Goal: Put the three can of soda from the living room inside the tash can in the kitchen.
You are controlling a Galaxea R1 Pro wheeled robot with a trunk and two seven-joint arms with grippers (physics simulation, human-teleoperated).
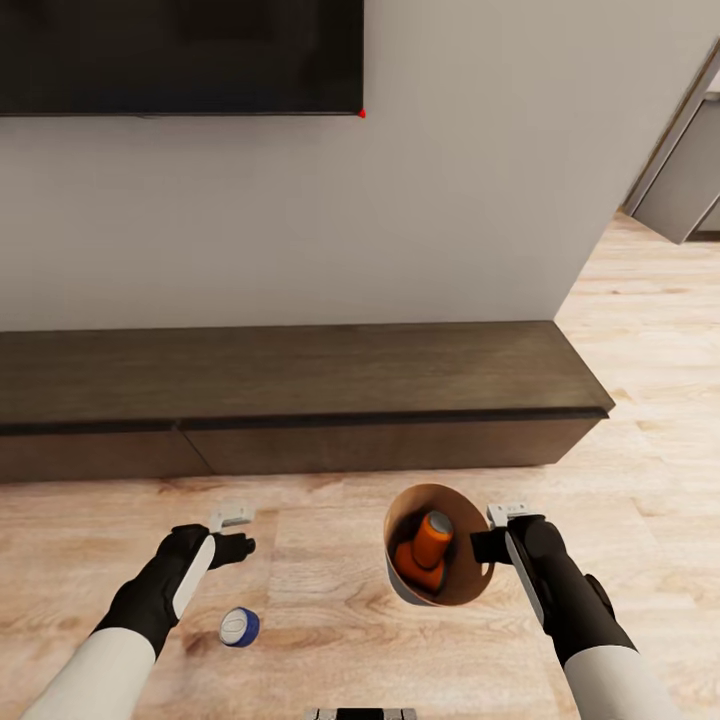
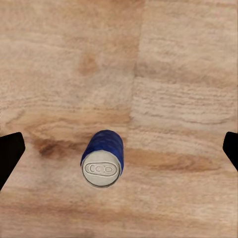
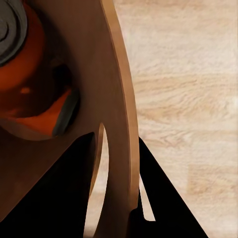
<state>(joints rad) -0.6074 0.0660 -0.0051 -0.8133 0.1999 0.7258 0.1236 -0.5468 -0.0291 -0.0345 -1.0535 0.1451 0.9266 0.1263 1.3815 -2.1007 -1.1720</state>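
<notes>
The blue can [image 1: 239, 627] stands upright on the pale wood-plank floor [image 1: 330, 600], its silvery top facing up in the head view; in the left wrist view the same blue can [image 2: 102, 158] shows its round top with the pull tab toward the lens and its dark blue body running away from it. It rests just below and slightly right of the left gripper [image 1: 232, 533], which hangs over the floor with its fingers [image 2: 10, 153] spread wide at either edge of the wrist view and nothing between them. The two orange cans [image 1: 428, 552] sit inside the trash can [image 1: 470, 585], one leaning upright with its grey top up, the other lying lower beneath it. The trash can is coppery-brown inside, tilted with its mouth toward the head camera. The right gripper [image 1: 488, 545] has its fingers closed on the bucket's wall at the rim, by the slot handle [image 3: 100, 163], one finger inside and one outside. Beyond stands the long dark bench [image 1: 300, 395] under the black screen [image 1: 180, 55].
</notes>
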